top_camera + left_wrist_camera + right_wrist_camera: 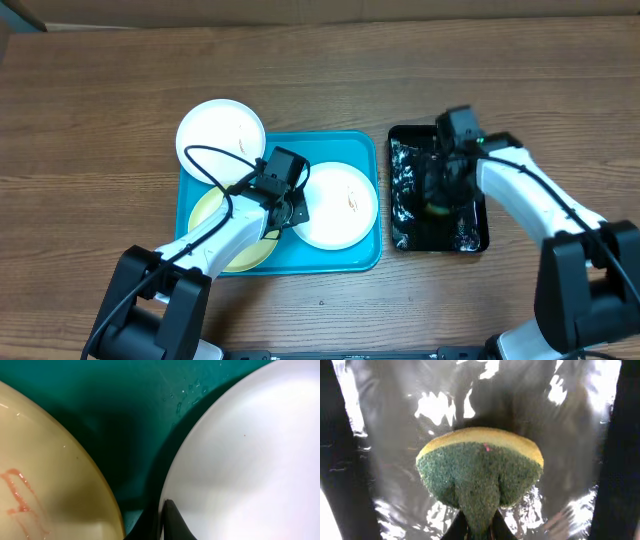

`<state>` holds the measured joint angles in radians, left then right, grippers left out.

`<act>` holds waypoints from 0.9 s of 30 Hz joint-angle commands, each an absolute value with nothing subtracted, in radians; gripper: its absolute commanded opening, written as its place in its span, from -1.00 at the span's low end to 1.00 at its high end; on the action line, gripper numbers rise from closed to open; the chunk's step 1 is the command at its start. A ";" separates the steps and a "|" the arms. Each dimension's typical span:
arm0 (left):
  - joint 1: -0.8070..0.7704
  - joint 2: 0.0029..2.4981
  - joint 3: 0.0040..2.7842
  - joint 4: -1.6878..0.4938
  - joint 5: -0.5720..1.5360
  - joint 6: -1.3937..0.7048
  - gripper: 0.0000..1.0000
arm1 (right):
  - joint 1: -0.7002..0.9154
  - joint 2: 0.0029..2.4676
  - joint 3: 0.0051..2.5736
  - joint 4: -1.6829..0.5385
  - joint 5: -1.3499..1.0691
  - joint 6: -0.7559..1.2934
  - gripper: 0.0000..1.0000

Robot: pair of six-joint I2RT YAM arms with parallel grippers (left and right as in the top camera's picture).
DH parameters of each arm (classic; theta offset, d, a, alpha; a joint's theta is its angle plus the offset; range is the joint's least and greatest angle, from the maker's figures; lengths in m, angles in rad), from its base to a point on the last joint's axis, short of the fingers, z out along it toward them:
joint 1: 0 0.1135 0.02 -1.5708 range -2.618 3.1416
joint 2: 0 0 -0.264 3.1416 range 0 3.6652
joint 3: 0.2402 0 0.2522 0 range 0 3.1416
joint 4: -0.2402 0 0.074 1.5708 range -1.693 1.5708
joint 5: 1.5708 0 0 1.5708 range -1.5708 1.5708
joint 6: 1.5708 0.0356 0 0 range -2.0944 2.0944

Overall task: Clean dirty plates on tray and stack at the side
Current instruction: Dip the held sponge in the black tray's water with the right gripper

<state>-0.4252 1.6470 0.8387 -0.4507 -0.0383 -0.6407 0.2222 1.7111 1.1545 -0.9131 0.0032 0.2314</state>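
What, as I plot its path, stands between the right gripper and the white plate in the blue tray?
Only low rims, of the black tray and blue tray; left gripper holds the white plate at its left edge.

Three plates (337,205) (one yellow) lie on cyan tray (340,145).

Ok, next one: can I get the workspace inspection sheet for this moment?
Surface: wooden table.
Job's things: cyan tray holds a yellow-green plate with a reddish smear and the near white plate. The far white plate overlaps the tray's far-left corner.
Clutter: glossy black tray, with a green-and-yellow sponge over it.
Grippers: left gripper shut on the near white plate's rim. Right gripper shut on the sponge.
Cables: black cable looping beside the left arm.
Surroundings: nothing seen.
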 commanded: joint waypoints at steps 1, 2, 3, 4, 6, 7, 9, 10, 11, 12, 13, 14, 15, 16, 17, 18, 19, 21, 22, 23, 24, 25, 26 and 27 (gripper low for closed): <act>-0.426 1.664 0.785 -0.440 -0.059 -0.682 -0.92 | 0.216 1.618 1.229 -0.955 -0.021 0.228 -0.93; -0.426 1.665 0.784 -0.439 -0.059 -0.681 -0.92 | 0.216 1.610 1.229 -0.966 -0.040 0.229 -0.93; -0.426 1.664 0.784 -0.437 -0.059 -0.681 -0.92 | 0.215 1.610 1.229 -0.971 -0.056 0.228 -0.93; -0.426 1.664 0.784 -0.434 -0.059 -0.681 -0.92 | 0.214 1.612 1.229 -0.978 -0.059 0.229 -0.93; -0.426 1.664 0.784 -0.431 -0.059 -0.681 -0.92 | 0.215 1.613 1.229 -1.027 -0.078 0.237 -0.93; -0.426 1.664 0.784 -0.429 -0.059 -0.681 -0.92 | 0.216 1.612 1.229 -1.048 -0.093 0.239 -0.93; -0.426 1.664 0.784 -0.427 -0.060 -0.681 -0.92 | 0.217 1.613 1.222 -1.044 -0.088 0.247 -0.93; -0.426 1.664 0.784 -0.425 -0.060 -0.682 -0.92 | 0.217 1.613 1.210 -1.018 -0.071 0.247 -0.93; -0.426 1.664 0.784 -0.422 -0.061 -0.682 -0.92 | 0.217 1.614 1.206 -1.016 -0.065 0.247 -0.93; -0.426 1.664 0.783 -0.421 -0.065 -0.688 -0.92 | 0.217 1.614 1.208 -1.034 -0.073 0.248 -0.93; -0.426 1.664 0.783 -0.421 -0.077 -0.704 -0.92 | 0.217 1.611 1.211 -1.057 -0.081 0.258 -0.93; -0.426 1.664 0.781 -0.423 -0.095 -0.729 -0.92 | 0.217 1.611 1.211 -1.065 -0.080 0.278 -0.93; -0.426 1.664 0.780 -0.426 -0.111 -0.752 -0.92 | 0.217 1.613 1.210 -1.058 -0.080 0.287 -0.93; -0.426 1.664 0.780 -0.428 -0.125 -0.772 -0.92 | 0.217 1.614 1.205 -1.033 -0.080 0.285 -0.93; -0.426 1.664 0.780 -0.427 -0.135 -0.784 -0.92 | 0.217 1.615 1.200 -1.014 -0.081 0.286 -0.93; -0.426 1.664 0.780 -0.426 -0.141 -0.795 -0.92 | 0.217 1.615 1.200 -1.008 -0.089 0.285 -0.93; -0.426 1.664 0.780 -0.421 -0.141 -0.797 -0.92 | 0.218 1.614 1.200 -1.008 -0.110 0.285 -0.93; -0.426 1.664 0.780 -0.413 -0.138 -0.797 -0.92 | 0.223 1.615 1.199 -1.010 -0.168 0.284 -0.93; -0.426 1.664 0.780 -0.411 -0.138 -0.797 -0.92 | 0.228 1.616 1.198 -1.005 -0.189 0.284 -0.93; -0.426 1.664 0.780 -0.411 -0.137 -0.797 -0.92 | 0.235 1.616 1.198 -0.999 -0.202 0.282 -0.93; -0.426 1.664 0.780 -0.411 -0.137 -0.797 -0.92 | 0.243 1.617 1.198 -0.991 -0.212 0.276 -0.93; -0.426 1.664 0.780 -0.411 -0.137 -0.797 -0.92 | 0.255 1.617 1.198 -0.981 -0.226 0.259 -0.93; -0.426 1.664 0.780 -0.411 -0.137 -0.797 -0.92 | 0.268 1.617 1.198 -0.973 -0.236 0.254 -0.93; -0.426 1.664 0.780 -0.411 -0.137 -0.795 -0.92 | 0.286 1.617 1.198 -0.963 -0.238 0.254 -0.93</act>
